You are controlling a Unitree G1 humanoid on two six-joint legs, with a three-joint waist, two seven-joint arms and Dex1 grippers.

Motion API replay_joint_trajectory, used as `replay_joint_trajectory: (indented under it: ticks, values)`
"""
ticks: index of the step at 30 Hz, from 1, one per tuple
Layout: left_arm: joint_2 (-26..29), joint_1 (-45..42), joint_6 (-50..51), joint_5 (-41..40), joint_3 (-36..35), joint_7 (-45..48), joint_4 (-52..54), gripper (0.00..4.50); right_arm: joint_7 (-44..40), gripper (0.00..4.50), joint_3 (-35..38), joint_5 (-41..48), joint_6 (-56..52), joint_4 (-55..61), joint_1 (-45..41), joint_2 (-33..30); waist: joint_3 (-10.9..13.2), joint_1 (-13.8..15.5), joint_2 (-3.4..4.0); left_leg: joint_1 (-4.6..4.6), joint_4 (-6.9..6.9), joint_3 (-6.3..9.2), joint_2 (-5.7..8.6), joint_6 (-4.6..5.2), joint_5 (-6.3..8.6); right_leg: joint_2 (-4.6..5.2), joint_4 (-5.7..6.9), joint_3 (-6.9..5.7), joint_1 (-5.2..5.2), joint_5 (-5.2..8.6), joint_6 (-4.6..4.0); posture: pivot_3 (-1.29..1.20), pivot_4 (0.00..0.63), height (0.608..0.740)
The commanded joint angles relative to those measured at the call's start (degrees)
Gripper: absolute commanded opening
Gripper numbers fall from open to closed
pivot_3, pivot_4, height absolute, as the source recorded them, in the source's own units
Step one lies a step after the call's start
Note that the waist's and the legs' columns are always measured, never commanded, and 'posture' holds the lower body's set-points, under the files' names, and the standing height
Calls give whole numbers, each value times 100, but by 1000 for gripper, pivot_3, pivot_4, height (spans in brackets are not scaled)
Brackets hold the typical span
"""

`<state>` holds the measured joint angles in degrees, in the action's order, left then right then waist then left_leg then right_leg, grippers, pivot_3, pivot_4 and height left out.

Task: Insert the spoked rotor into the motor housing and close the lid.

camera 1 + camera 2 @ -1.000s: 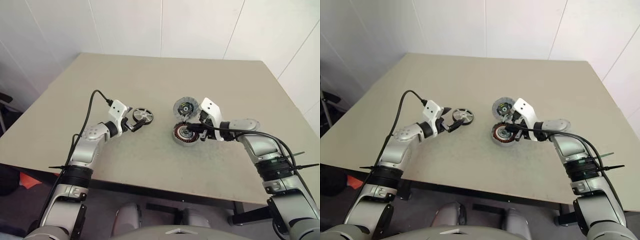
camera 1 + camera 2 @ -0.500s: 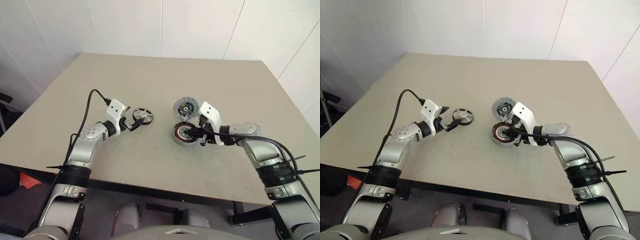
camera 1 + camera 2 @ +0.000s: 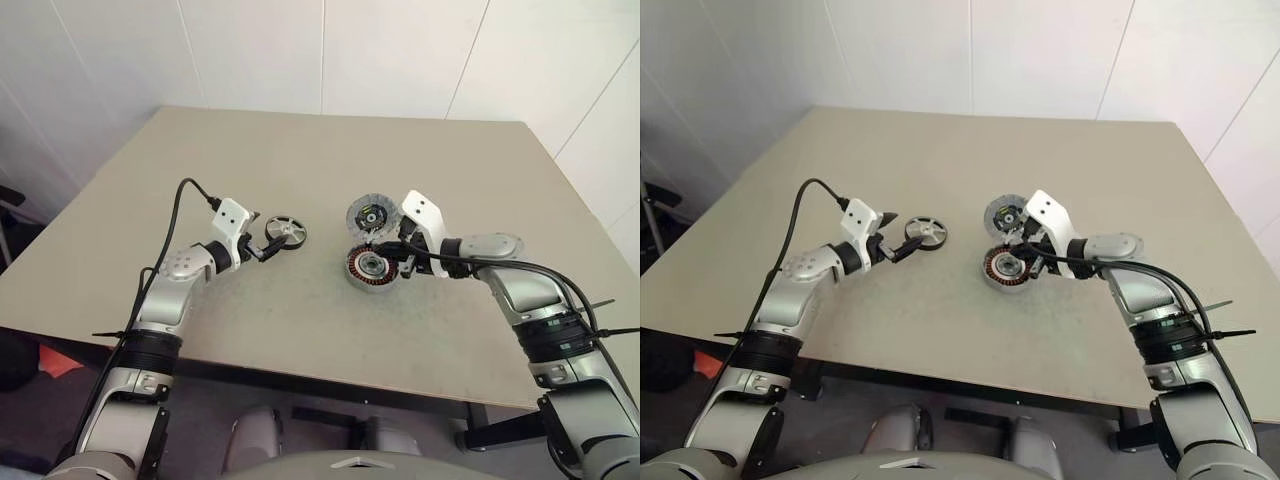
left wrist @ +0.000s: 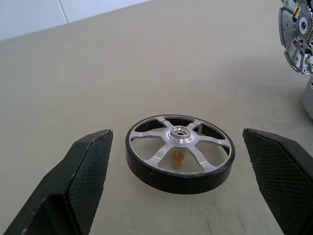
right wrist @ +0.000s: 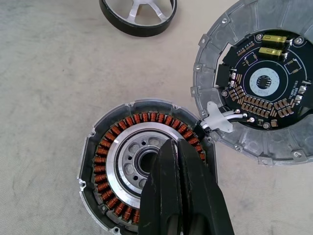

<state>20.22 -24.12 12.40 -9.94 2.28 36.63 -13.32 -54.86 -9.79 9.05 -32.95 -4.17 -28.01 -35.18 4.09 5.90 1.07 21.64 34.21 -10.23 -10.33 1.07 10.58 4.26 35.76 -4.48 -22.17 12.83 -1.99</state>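
spoked rotor (image 4: 180, 152) between left end effector (image 4: 181, 183) fingers

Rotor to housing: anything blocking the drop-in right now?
Yes. The right gripper, shut, hangs over the motor housing, above its hub. The lid lies open beside it. Nothing stands between the open left gripper and the spoked rotor.

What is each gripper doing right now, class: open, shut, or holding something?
Left gripper: open, empty, either side of the spoked rotor.
Right gripper: shut, empty, over the motor housing.
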Motion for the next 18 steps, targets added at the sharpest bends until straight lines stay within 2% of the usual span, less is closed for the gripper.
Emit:
replay_joint_trajectory:
  ticks: [1, 18]
  values:
    - [30, -122, -124, 2, -79, -11, 90, 4500, 49, 31, -62, -58, 118, -101, 30, 56, 0, 0, 0, 0, 0, 0, 0, 0, 0, 0, 0, 0, 0, 0, 0, 0, 0, 740]
    - [-1, -96, -127, -28, -115, -66, 68, 4500, 191, 31, 141, 96, -42, 84, -143, 72, -2, -2, -1, -17, 1, 0, 0, -3, -2, 0, -1, 1, 15, 0, 0, 0, 0, 740]
